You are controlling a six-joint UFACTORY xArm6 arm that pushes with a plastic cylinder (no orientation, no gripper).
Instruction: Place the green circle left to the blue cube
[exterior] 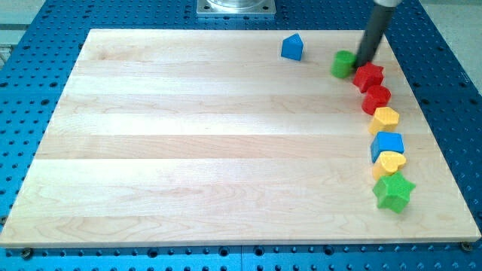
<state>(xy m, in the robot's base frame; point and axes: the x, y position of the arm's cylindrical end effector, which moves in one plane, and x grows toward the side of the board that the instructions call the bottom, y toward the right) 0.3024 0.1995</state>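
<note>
The green circle stands near the board's top right. My tip is at its right side, touching or nearly touching it, between it and the red star. The blue cube sits lower on the right side, in a column of blocks. The rod rises toward the view's top right.
A blue house-shaped block is at the top, left of the green circle. In the right column, from the top: a red star, a red block, a yellow block, the blue cube, a yellow heart, a green star. The wooden board lies on a blue perforated table.
</note>
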